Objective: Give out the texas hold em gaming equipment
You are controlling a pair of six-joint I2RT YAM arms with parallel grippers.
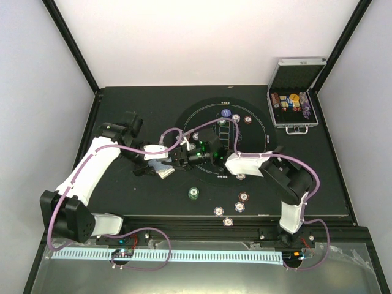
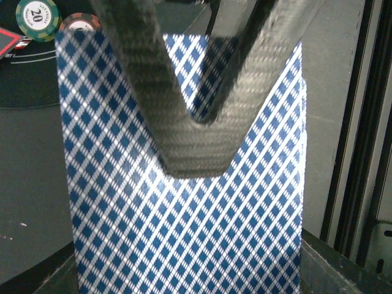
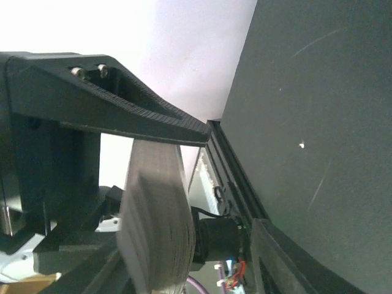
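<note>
My left gripper is shut on a deck of playing cards and holds it above the table, left of the round black mat. In the left wrist view the blue-diamond card back fills the frame, and a black V-shaped finger of the other gripper lies across it. My right gripper is open at the deck. In the right wrist view the deck shows edge-on between its fingers, just under the upper one. Poker chips lie on the table: a green one and several near the front.
The open silver case with chip rolls stands at the back right. More chips lie at the far side of the mat. A green 20 chip and a second chip show behind the deck. The table's front rail runs close by.
</note>
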